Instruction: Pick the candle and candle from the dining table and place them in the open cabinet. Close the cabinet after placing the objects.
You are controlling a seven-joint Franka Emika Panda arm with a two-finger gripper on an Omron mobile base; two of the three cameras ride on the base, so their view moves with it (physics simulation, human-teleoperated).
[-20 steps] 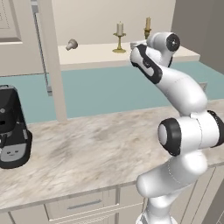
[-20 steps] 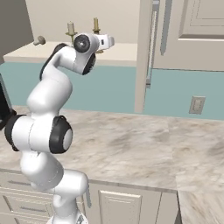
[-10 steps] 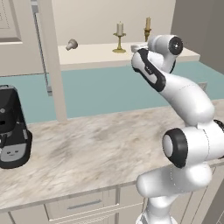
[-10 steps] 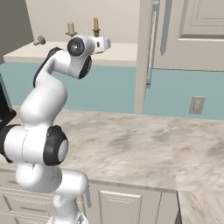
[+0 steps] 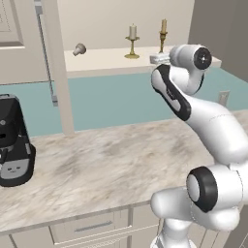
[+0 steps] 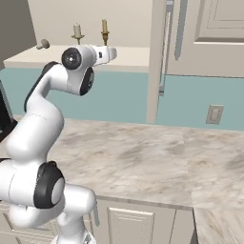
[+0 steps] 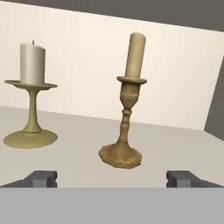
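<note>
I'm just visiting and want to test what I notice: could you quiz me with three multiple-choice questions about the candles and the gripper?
1. Where do the candles stand?
A. on the cabinet shelf
B. on the worktop
C. in the gripper

2. What colour is the stubby candle?
A. red
B. white
C. black

3. How is the gripper?
A. shut on a candle
B. shut, empty
C. open, empty

Key: 1 A, the white candle and the tan candle both stand on the shelf. 2 B, its wax is white. 3 C, the gripper has its tips wide apart with nothing between.

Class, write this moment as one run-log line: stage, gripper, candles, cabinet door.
stage: both candles placed | gripper: open, empty | slim tan taper candle and stubby white candle: upright on pale cabinet shelf | cream cabinet door: open
</note>
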